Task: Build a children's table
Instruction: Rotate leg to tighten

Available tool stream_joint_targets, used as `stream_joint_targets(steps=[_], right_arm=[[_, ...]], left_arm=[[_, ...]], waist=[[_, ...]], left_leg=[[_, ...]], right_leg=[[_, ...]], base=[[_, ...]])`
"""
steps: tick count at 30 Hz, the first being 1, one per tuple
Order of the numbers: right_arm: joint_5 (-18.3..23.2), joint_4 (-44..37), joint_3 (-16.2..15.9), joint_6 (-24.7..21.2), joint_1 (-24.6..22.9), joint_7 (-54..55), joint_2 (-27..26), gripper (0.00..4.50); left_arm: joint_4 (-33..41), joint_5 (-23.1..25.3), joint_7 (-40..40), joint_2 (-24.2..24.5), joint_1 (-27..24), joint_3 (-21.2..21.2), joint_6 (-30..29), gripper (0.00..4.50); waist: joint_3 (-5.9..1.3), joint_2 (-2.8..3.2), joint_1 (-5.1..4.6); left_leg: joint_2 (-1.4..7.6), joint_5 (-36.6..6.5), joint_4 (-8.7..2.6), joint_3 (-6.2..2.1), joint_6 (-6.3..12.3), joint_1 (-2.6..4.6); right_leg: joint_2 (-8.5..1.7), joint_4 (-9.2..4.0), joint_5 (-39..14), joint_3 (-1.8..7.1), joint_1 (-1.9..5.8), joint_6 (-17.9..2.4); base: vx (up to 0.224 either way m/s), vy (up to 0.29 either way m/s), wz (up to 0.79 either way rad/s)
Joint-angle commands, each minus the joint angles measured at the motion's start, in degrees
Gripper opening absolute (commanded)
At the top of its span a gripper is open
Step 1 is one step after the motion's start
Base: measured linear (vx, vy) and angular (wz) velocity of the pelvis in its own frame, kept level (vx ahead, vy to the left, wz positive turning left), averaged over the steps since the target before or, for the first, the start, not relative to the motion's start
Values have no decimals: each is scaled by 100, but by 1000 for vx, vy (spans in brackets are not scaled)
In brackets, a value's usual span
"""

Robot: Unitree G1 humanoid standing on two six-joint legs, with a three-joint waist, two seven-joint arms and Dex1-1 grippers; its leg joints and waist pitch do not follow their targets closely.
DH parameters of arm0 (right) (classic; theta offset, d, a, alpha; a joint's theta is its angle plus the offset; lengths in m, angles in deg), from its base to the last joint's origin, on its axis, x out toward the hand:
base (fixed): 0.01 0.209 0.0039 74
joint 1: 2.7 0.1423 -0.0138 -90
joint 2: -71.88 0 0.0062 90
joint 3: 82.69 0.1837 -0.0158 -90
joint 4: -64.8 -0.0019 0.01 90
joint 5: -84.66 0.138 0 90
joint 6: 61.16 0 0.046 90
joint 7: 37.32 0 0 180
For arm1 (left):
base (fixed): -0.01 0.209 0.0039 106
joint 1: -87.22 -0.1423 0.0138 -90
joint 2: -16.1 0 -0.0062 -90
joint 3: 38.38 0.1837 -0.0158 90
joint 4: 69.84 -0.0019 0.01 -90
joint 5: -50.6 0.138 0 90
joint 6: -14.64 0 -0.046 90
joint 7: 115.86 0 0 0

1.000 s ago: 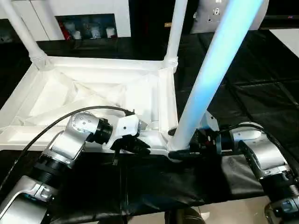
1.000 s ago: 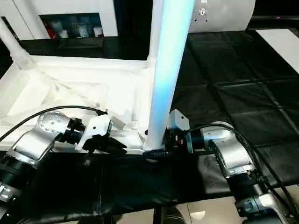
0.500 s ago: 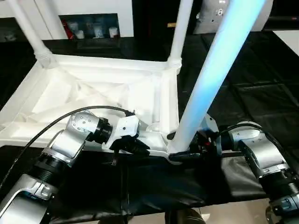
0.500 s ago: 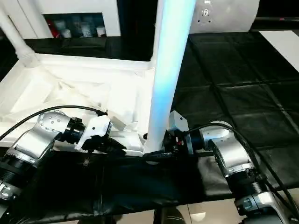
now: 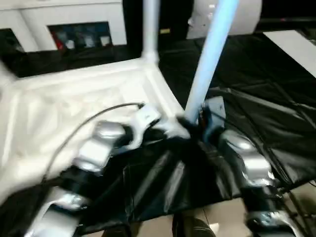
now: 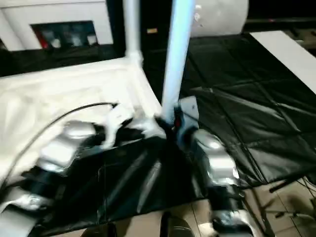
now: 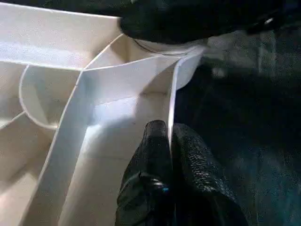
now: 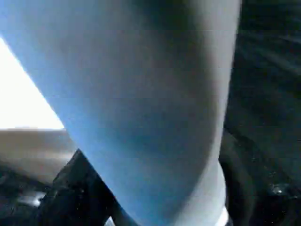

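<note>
The children's table lies upside down, its white top (image 5: 59, 98) facing me with the raised rim (image 7: 172, 89) up. One white leg (image 5: 150, 29) stands in the far corner. A second leg (image 5: 210, 54), tinted blue, rises from the near right corner socket. My left gripper (image 5: 165, 129) is shut on the thin near rim just left of that corner, one finger on each side (image 7: 169, 129). My right gripper (image 5: 195, 123) is at the base of the near leg (image 8: 155, 103), with dark fingers (image 8: 77, 190) against both of its sides.
The table top rests on a black cloth (image 5: 163, 182) over the work surface. A black cable (image 5: 98, 113) arcs over my left forearm. White cabinets (image 5: 74, 24) stand at the back and a pale strip (image 5: 291, 44) lies far right.
The whole picture has swung and blurred, so the camera has moved. Both grippers keep their places at the near right corner, left on the rim, right at the leg's base.
</note>
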Motion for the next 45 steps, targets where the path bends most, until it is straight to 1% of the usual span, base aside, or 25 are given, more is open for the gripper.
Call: stream_joint_targets(steps=[1,3,6,7,9,10,11,13,15,16,17,18,20,21,22,24,27,28,29,33,34,37,39,41,45], right_arm=[[234,-26,-952,-286,-67,-319,-647,272],[103,121,-846,-329,49,269,-966,272],[27,212,-776,-283,103,580,-1143,272],[-39,245,-755,-194,111,723,-1230,328],[-218,222,-722,65,44,902,-1284,349],[-218,222,-722,65,44,902,-1284,349],[-253,162,-713,152,-17,898,-1205,364],[-264,71,-704,276,-96,782,-1037,391],[-283,-56,-647,443,-198,618,-781,392],[-238,-181,-547,628,-291,305,-449,399],[-209,-226,-492,712,-329,123,-288,430],[-187,-257,-436,805,-360,-65,-118,437],[-178,-283,-376,899,-391,-253,38,440],[-164,-318,-343,975,-423,-445,184,445],[-166,-349,-330,1073,-456,-637,373,445],[-166,-357,-328,1100,-464,-685,424,445],[84,-522,-420,1363,-587,-1698,1159,445],[96,-529,-429,1373,-592,-1751,1190,445],[203,-601,-521,1442,-628,-2267,1458,445],[469,-696,-670,1364,-605,-3209,1832,445],[515,-669,-723,1401,-567,-3443,1919,445],[620,-598,-833,1454,-495,-3796,2056,445],[702,-504,-951,1516,-414,-4121,2172,409],[697,-362,-1063,1568,-302,-4441,2257,397],[654,-132,-1249,1622,-110,-4901,2359,360]], left_arm=[[-56,-6,798,-385,271,-4,-37,0],[-70,121,1210,-603,366,-100,-142,0],[-31,199,1373,-720,395,-113,-199,0],[20,240,1400,-775,390,-91,-225,0],[187,295,1297,-797,306,1,-268,0],[187,295,1297,-797,306,1,-268,0],[259,270,1161,-711,246,70,-212,0],[328,221,1001,-598,177,112,-155,0],[434,163,757,-429,72,164,-66,0],[502,128,473,-224,-30,211,126,0],[529,109,334,-130,-79,221,201,0],[549,95,202,-29,-124,227,265,0],[567,87,77,69,-166,238,347,0],[581,72,-33,157,-201,246,419,0],[590,57,-186,275,-238,272,533,0],[592,53,-227,306,-248,280,563,0],[639,-95,-933,800,-388,411,990,0],[642,-101,-966,822,-394,418,1007,0],[658,-138,-1284,1023,-435,496,1199,0],[649,-194,-1815,1309,-458,638,1551,0],[643,-224,-1945,1366,-448,664,1603,0],[639,-304,-2182,1447,-417,731,1711,0],[620,-388,-2405,1510,-378,805,1828,0],[580,-417,-2640,1563,-329,883,1956,0],[465,-363,-2870,1595,-252,963,2134,0]], waist=[[-311,29,-27],[-291,20,-75],[-286,14,-113],[-281,9,-112],[-285,35,-122],[-281,23,-135],[-299,25,-163],[-335,7,-191],[-376,-1,-168],[-386,7,-158],[-431,2,-129],[-446,-13,-112],[-459,-23,-69],[-489,-6,-12],[-515,-36,16],[-512,-51,47],[-495,-41,150],[-491,-39,164],[-461,-27,166],[-422,-45,195],[-420,-23,215],[-433,-33,236],[-444,-40,237],[-452,-64,246],[-462,-63,269]], left_leg=[[220,-2024,-463,-148,213,65],[219,-2336,-487,-162,215,96],[184,-2379,-471,-159,204,110],[164,-2372,-464,-163,220,116],[192,-2411,-488,-183,230,84],[204,-2447,-502,-194,213,49],[207,-2381,-516,-229,200,-40],[217,-2111,-505,-194,285,-31],[225,-1613,-492,-166,411,-98],[228,-1467,-480,-143,462,-102],[233,-1110,-439,-114,577,-104],[226,-821,-401,-72,738,-101],[199,-699,-364,-32,917,-97],[207,-442,-345,-33,986,-118],[179,-114,-303,-10,1073,-136],[165,67,-286,-5,1179,-162],[160,-48,-281,-10,1242,-144],[181,-74,-284,-14,1218,-145],[206,-181,-302,-10,1183,-121],[245,-682,-341,-16,917,-67],[261,-770,-348,-12,847,-27],[281,-795,-352,-1,751,-4],[282,-753,-358,5,775,-19],[276,-739,-346,28,792,-21],[269,-639,-333,60,847,-19]], right_leg=[[-425,-563,-3697,165,262,-183],[-426,-578,-3533,133,259,-240],[-445,-604,-3715,132,236,-193],[-457,-626,-3831,110,232,-139],[-468,-605,-3735,113,238,-103],[-479,-585,-3678,117,247,-111],[-500,-532,-3532,119,330,-127],[-516,-486,-3099,215,284,-334],[-519,-381,-2494,280,325,-613],[-509,-354,-2298,298,318,-691],[-502,-275,-1762,334,330,-885],[-479,-219,-1351,362,309,-1083],[-472,-212,-1358,372,295,-1234],[-484,-153,-1163,377,321,-1313],[-448,-98,-751,391,321,-1374],[-434,-42,-472,392,339,-1427],[-420,-71,-862,353,349,-1321],[-423,-68,-954,360,357,-1260],[-405,-99,-1184,359,316,-1205],[-405,-181,-1967,361,281,-1034],[-406,-194,-2042,369,247,-1052],[-412,-159,-1844,397,244,-1160],[-400,-119,-1635,406,250,-1252],[-405,-110,-1605,429,244,-1258],[-401,-97,-1564,459,237,-1275]], base=[[0,0,0],[0,0,0],[0,0,0],[0,0,0],[0,0,0],[0,0,0],[0,0,0],[0,0,0],[0,0,0],[0,0,0],[64,-33,8],[64,-33,8],[72,-55,6],[70,-64,4],[58,-69,3],[43,-64,2],[9,-18,0],[0,0,0],[0,0,0],[0,0,0],[0,0,0],[0,0,0],[0,0,0],[0,0,0],[0,0,0]])
